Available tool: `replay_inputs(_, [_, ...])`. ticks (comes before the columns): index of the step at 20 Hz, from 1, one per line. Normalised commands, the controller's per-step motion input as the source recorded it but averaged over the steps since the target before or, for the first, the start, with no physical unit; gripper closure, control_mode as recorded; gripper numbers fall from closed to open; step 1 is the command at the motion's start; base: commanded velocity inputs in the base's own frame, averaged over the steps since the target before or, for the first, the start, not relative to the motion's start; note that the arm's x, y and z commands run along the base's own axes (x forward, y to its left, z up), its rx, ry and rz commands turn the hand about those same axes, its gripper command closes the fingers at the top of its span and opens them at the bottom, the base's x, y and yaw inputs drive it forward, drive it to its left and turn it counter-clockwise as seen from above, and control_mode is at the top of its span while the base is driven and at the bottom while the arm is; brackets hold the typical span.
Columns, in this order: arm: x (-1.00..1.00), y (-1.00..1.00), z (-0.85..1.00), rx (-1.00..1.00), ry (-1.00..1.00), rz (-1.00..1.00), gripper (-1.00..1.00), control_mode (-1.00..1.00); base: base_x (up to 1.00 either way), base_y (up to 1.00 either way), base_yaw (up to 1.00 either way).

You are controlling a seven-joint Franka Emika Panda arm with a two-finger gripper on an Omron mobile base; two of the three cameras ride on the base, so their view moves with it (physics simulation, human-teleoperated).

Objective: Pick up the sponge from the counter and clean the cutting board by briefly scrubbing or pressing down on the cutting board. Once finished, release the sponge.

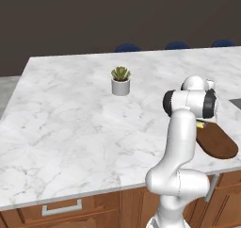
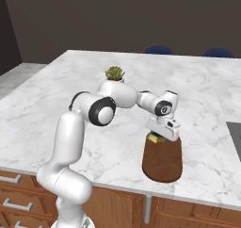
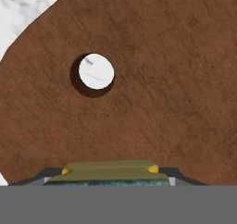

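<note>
Under the jaws, sponge half-hidden

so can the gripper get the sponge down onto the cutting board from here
Probably yes: the gripper holds the sponge right over the cutting board, with nothing between them.

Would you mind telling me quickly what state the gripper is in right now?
Gripper: closed on the sponge, held low over the far end of the cutting board.
</note>
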Motion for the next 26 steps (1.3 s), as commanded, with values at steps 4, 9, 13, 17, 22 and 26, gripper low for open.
replay_inputs(4, [-0.07,-0.72,-0.26,-0.01,0.0,0.0,1.0,-1.0,0.0,0.0,0.0])
replay_inputs(9, [-0.28,-0.43,-0.34,-0.02,0.0,0.0,1.0,-1.0,0.0,0.0,0.0])
replay_inputs(13, [-0.55,-0.07,-0.34,-0.01,0.0,0.0,1.0,-1.0,0.0,0.0,0.0])
replay_inputs(17, [-0.55,-0.28,-0.27,0.0,0.0,0.0,1.0,-1.0,0.0,0.0,0.0])
replay_inputs(22, [-0.7,-0.3,-0.28,-0.01,0.0,0.0,1.0,-1.0,0.0,0.0,0.0])
replay_inputs(26, [-0.87,0.0,-0.41,0.0,0.0,-0.02,1.0,-1.0,0.0,0.0,0.0])
